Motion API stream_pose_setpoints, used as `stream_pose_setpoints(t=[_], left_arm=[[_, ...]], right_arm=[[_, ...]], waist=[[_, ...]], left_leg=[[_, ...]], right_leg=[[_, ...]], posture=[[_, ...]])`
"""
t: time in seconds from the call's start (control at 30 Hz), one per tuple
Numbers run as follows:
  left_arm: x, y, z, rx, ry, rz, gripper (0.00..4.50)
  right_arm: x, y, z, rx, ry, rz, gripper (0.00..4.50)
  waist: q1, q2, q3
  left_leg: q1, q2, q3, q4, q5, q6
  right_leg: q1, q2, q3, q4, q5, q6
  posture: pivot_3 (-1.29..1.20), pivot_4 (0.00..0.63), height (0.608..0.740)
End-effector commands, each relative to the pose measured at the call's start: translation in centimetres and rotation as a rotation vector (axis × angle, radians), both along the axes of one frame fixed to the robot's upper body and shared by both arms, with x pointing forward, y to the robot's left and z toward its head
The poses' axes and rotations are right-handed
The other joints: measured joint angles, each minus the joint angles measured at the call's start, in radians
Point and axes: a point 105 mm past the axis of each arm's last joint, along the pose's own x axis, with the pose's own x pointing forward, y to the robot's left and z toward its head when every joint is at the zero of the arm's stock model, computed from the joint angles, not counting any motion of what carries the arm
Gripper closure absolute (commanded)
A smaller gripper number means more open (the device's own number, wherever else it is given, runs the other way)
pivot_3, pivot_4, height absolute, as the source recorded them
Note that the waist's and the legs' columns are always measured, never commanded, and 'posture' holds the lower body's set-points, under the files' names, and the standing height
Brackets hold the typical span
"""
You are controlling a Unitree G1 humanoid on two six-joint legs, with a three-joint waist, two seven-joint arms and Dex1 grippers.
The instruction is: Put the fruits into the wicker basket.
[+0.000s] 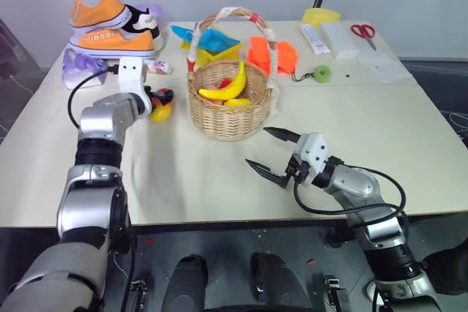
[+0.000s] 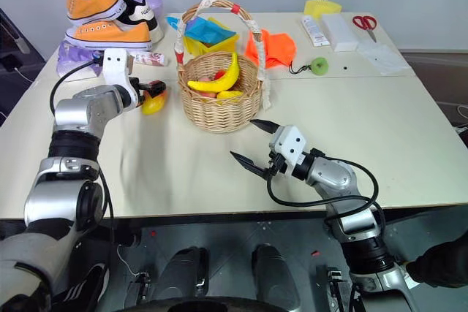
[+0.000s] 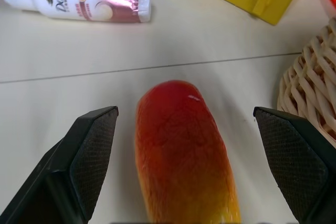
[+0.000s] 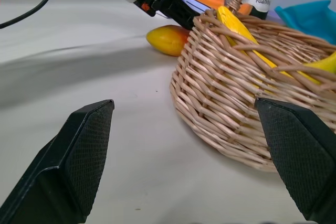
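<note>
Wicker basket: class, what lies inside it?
Inside the basket lies a banana, with something red partly hidden behind it. The basket's floor is covered.

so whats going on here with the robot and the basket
The robot is putting fruit into the wicker basket. The banana already lies inside it. The mango is still on the table, just to the basket's left. The left gripper has its jaws open on either side of the mango, not yet closed on it. The right gripper hangs open and empty over the table in front of the basket.
</note>
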Motion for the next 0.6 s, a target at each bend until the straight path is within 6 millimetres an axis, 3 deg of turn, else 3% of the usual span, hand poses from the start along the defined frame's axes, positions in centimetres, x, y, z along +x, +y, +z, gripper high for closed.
stream_pose_setpoints(t=[0.03,0.4,0.53,0.6], left_arm=[[0.6,0.5,1.5,0.065,-0.062,0.021,0.1],[0.4,-0.5,-1.6,0.02,0.008,0.019,0.1],[0.2,0.0,-2.5,0.015,0.028,0.045,0.1],[0.0,0.1,-2.7,-0.003,0.03,0.053,0.62]], right_arm=[[-0.2,0.2,1.1,0.024,-0.043,0.002,0.0],[0.3,1.2,3.2,0.034,-0.073,0.012,0.0],[0.5,1.2,3.7,0.038,-0.075,0.008,0.0],[0.5,1.2,3.8,0.035,-0.076,0.003,0.0]], waist=[[-0.002,0.0,0.0],[0.0,0.0,0.0],[0.0,0.0,0.0],[0.0,0.0,0.0]], left_leg=[[0.0,0.0,0.0,0.0,0.0,0.0],[0.0,0.0,0.0,0.0,0.0,0.0],[0.0,0.0,0.0,0.0,0.0,0.0],[0.0,0.0,0.0,0.0,0.0,0.0]], right_leg=[[0.0,0.0,0.0,0.0,0.0,0.0],[0.0,0.0,0.0,0.0,0.0,0.0],[0.0,0.0,0.0,0.0,0.0,0.0],[0.0,0.0,0.0,0.0,0.0,0.0]], posture=[[0.0,0.15,0.74],[0.0,0.15,0.74],[0.0,0.15,0.74],[0.0,0.15,0.74]])
